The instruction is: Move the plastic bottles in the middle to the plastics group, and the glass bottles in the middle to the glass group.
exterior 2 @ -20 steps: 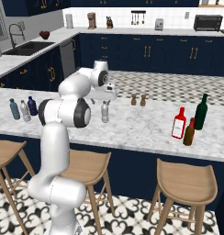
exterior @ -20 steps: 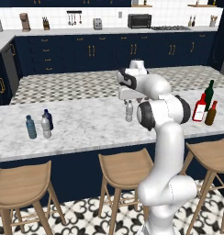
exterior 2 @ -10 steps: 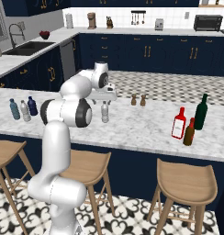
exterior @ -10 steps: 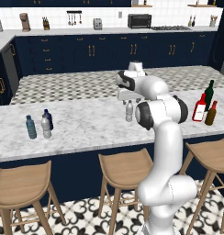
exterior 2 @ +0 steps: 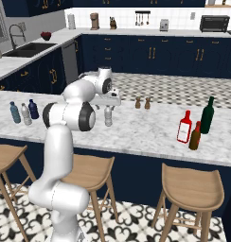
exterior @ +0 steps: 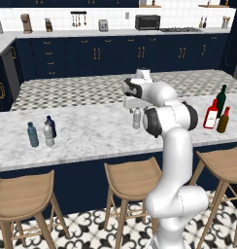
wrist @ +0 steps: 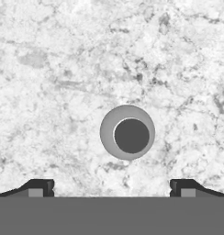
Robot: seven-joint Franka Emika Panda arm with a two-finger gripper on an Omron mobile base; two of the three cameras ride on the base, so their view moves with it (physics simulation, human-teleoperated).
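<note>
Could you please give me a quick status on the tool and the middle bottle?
Tool open, above clear bottle, not gripping. Bottle upright on marble counter. Nothing in the way.

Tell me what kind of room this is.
A kitchen, rendered: a marble island counter with wooden stools, navy cabinets, a sink and a toaster oven.

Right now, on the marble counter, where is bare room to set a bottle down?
The widest bare stretch of the marble counter lies between the clear bottle under the open fingers and the red bottle. Another lies between the left trio, by the navy bottle, and that clear bottle. Both bottle clusters are crowded.
</note>
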